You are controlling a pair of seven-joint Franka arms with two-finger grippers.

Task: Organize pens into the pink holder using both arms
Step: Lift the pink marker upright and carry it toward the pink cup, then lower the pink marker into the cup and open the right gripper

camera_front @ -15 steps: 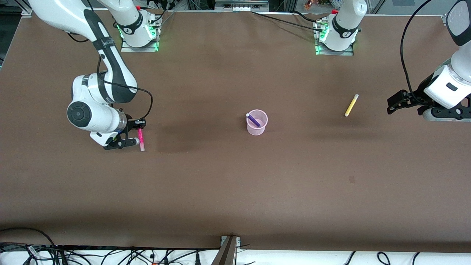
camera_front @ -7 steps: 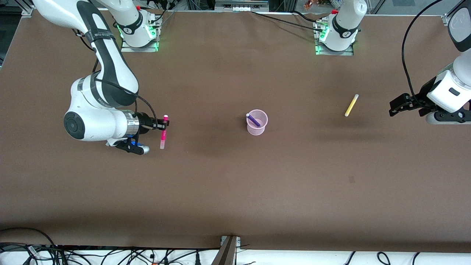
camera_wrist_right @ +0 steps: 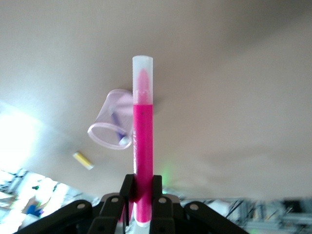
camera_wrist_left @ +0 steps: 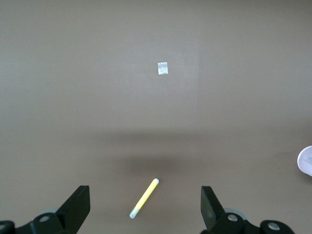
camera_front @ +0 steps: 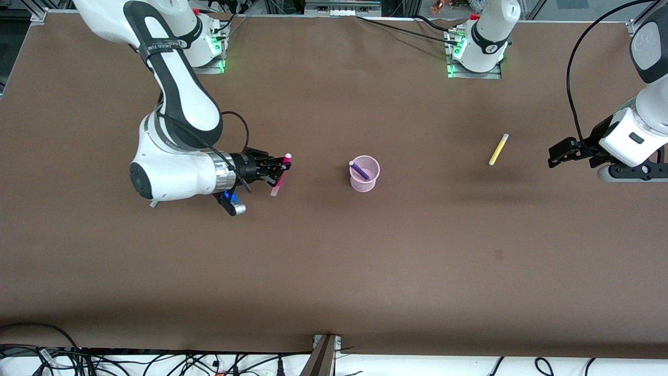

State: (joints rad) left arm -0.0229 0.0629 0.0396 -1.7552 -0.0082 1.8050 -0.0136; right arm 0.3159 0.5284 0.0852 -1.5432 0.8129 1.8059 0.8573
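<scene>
Up front, the right pincer (camera_front: 282, 169) clenches the magenta-pink pen (camera_front: 279, 175) over the brown bench (camera_front: 334, 271), toward the right arm's end from the pink holder (camera_front: 364, 174). The pen hangs tilted, pale tip down. The holder stands mid-bench, a small translucent cup with a round rim, and the purple pen (camera_front: 359, 170) leans inside it. The yellow pen (camera_front: 498, 149) lies flat toward the left arm's end, well apart from the holder. The left pincer (camera_front: 557, 153) hovers near that end of the bench, close to the yellow pen, with bare matte bench all around.

Through the left wrist camera, the left pincer (camera_wrist_left: 145, 207) is released, fingers spread wide, the yellow pen (camera_wrist_left: 144, 198) lying between them on the bench below.

Through the right wrist camera, the right pincer (camera_wrist_right: 142, 187) grips the magenta-pink pen (camera_wrist_right: 143, 146) low on its slim barrel; its clear cap points away from the fingers.
</scene>
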